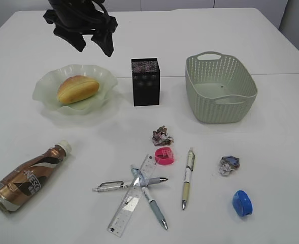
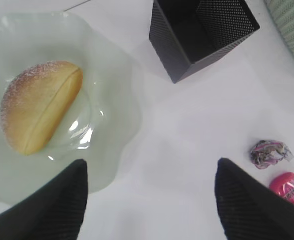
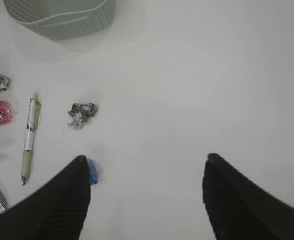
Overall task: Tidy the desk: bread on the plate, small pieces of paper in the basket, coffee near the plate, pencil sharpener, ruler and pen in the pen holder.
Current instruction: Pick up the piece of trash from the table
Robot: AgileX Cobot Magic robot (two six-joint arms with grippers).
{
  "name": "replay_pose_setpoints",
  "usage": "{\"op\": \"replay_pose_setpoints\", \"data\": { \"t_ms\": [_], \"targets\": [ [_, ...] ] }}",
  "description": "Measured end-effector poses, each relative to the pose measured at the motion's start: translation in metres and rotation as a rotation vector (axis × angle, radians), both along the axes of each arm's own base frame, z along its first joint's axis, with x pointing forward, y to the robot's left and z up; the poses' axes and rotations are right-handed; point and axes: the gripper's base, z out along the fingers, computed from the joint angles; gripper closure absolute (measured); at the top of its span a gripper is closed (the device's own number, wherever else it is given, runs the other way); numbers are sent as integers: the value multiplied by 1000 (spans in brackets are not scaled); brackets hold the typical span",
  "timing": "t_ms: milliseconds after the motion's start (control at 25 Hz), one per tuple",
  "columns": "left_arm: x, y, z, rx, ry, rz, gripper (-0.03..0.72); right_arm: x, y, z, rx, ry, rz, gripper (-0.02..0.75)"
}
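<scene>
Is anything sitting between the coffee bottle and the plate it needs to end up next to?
Nothing visible. The coffee lies on its side at the desk's front left, and only bare white desk shows between it and the plate. The pens and ruler lie off to its right.

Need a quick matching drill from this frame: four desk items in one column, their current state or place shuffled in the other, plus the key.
Items:
1. bread
2. coffee bottle
3. ruler
4. basket

States:
A. lying on its side on the desk
B. empty
C. on the green plate
D. lying across the crossed pens

Pairs: 1-C, 2-A, 3-D, 4-B
</scene>
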Motion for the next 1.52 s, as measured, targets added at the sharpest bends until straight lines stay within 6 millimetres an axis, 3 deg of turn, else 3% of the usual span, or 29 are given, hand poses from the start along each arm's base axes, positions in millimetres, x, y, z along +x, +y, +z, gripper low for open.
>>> {"op": "replay_pose_setpoints", "data": {
  "t_ms": [400,640,1040,1280,1520],
  "targets": [
    [-55,26,44,40,-2,14,126,30,20,-30,21,130,100,186],
    [-100,52,45,140,41,31,128,44,33,-49,13,199,145,186],
    [-172,85,70,149,1,66,128,86,83,-100,-76,268,344,185],
    [-193,94,92,120,-68,75,128,115,92,-126,-98,293,366,185],
    [-195,95,94,119,-76,76,128,135,95,-158,-163,349,426,185]
  ]
}}
